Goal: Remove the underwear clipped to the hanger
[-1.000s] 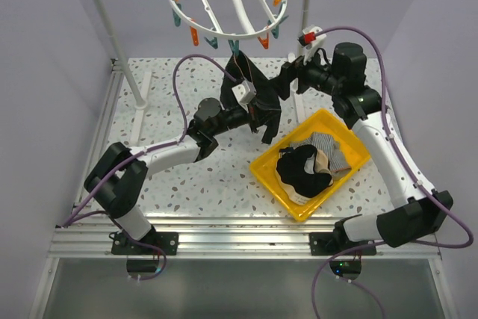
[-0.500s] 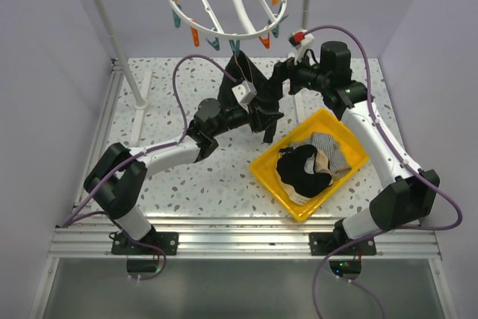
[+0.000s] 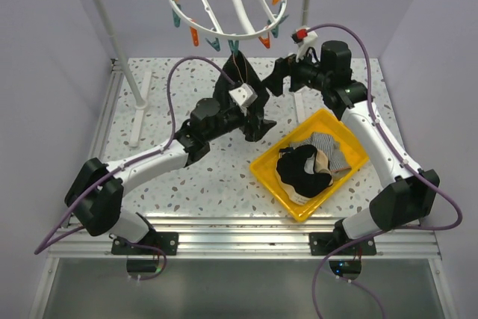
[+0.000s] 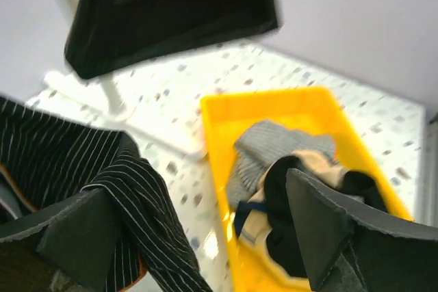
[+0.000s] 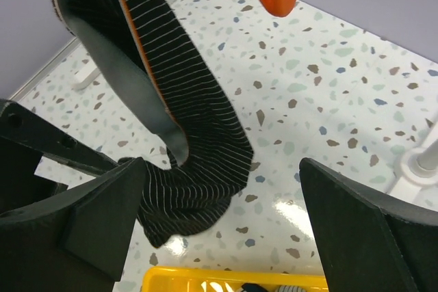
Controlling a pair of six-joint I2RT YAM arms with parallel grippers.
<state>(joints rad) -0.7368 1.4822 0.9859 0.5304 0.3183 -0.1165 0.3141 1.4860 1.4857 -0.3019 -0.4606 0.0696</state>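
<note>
No writing, label, brand, number or sign can be read in any view. The small white block (image 3: 243, 95) below the hanger (image 3: 237, 1) and the red-and-white piece (image 3: 302, 36) just below and to the right of the hanger are too small to show any lettering

Left tool (image 4: 198, 227) spread wide, right tool (image 5: 229, 220) likewise
</note>
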